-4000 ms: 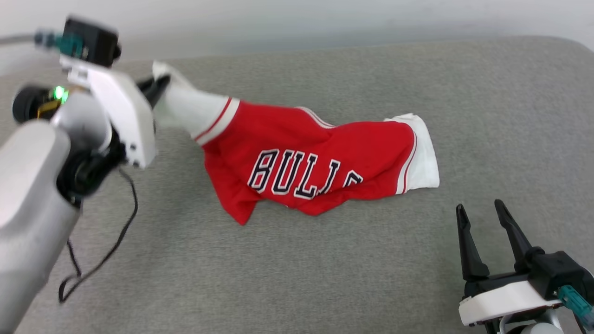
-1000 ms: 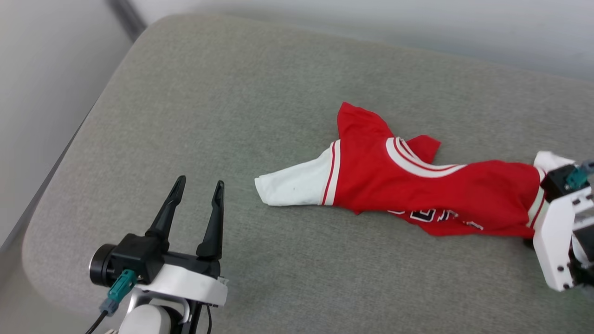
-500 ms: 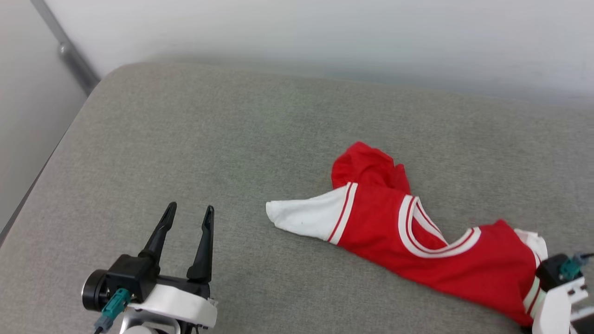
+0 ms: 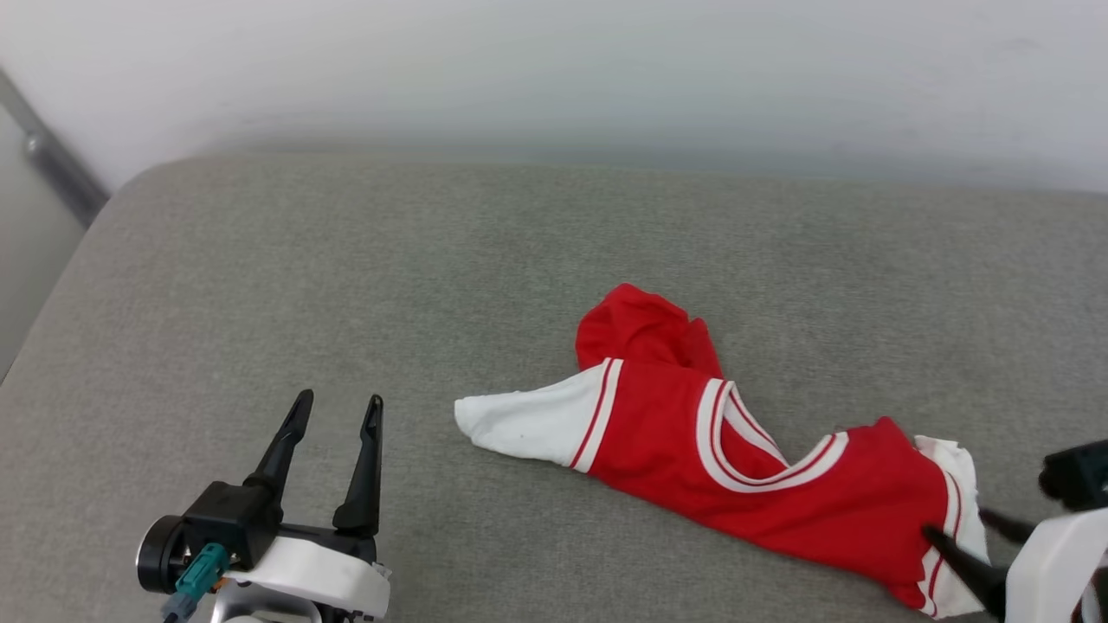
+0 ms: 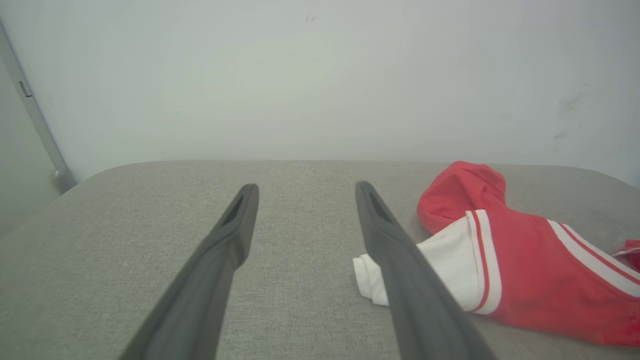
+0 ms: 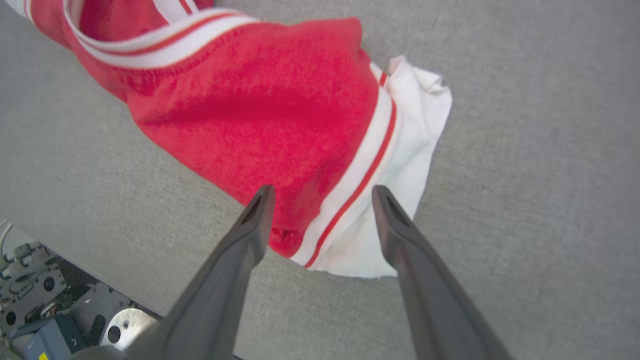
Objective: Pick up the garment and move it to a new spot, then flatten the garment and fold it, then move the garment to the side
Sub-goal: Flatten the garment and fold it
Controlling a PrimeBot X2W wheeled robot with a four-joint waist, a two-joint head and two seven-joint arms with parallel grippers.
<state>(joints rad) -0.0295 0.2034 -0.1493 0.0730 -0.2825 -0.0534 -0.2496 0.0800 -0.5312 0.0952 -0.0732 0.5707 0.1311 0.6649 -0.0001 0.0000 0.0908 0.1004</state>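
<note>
Right gripper (image 4: pixel 955 522) has let go since the earlier frame. Head view: it's spread beside the garment (image 4: pixel 779 484), which lies crumpled on the grey cushion (image 4: pixel 260 285); left gripper (image 4: pixel 338 398) is spread and empty. Left wrist: white sleeve (image 5: pixel 445 260) just beside it. Right wrist: fingers straddle the other sleeve (image 6: pixel 400 150). Relocation looks done; flattening likely needs both sleeves pinched.

The left gripper (image 5: pixel 306 186) is seen with its fingers (image 5: pixel 220 260) spread wide above the grey bench (image 5: pixel 125 225). The garment (image 5: pixel 525 270) is laid crumpled toward the bench's right side, its white sleeve (image 5: pixel 445 260) partly hidden by one finger
</note>
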